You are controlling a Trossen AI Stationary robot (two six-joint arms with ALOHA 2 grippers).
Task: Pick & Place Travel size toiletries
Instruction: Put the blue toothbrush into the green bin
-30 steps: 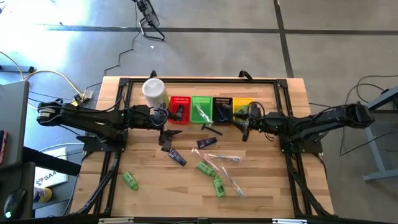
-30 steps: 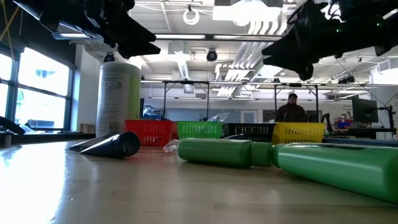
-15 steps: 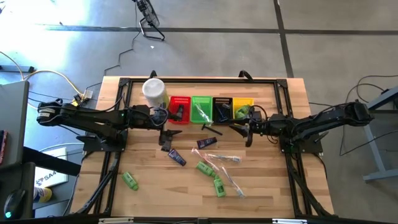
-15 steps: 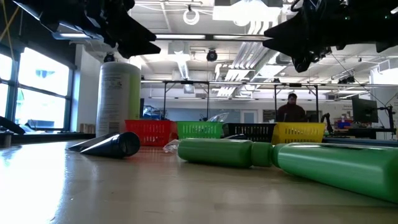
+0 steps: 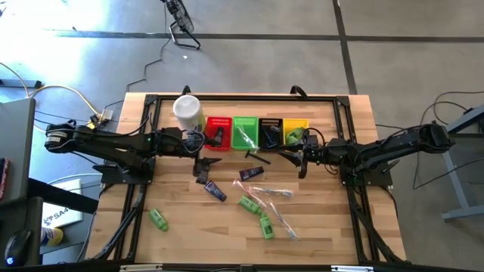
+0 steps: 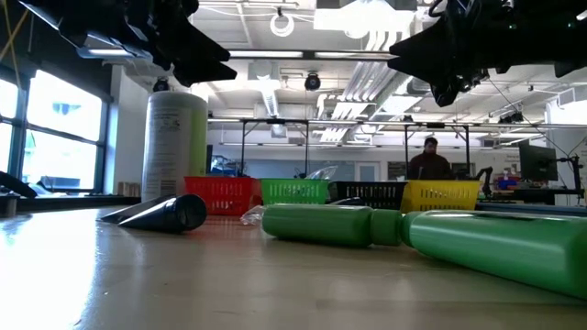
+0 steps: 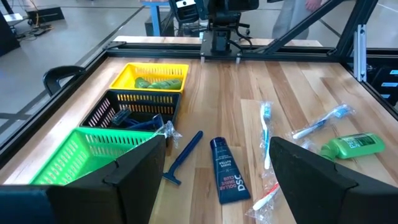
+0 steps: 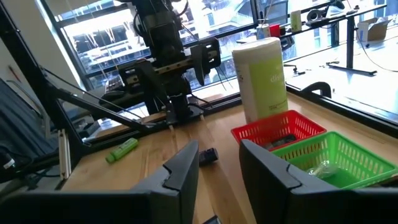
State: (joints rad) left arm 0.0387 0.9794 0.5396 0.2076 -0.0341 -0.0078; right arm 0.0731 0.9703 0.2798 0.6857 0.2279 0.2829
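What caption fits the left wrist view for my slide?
Left gripper open above the table, facing yellow basket holding green bottles, black basket, green basket, blue razor and navy tube.

Low view: the nearest green bottle (image 6: 500, 246) is cut off by the right edge, and both arms are reduced to dark silhouettes cropped by the top edge. Basket contents are concealed behind the red basket (image 6: 220, 194) and yellow basket (image 6: 441, 194) walls. Left wrist view: the green basket (image 7: 81, 155) is partly hidden behind the left end effector (image 7: 217, 180), whose fingers are cropped by the lower edge. High view: items on the bench (image 5: 189, 234) are too small for labels to be read
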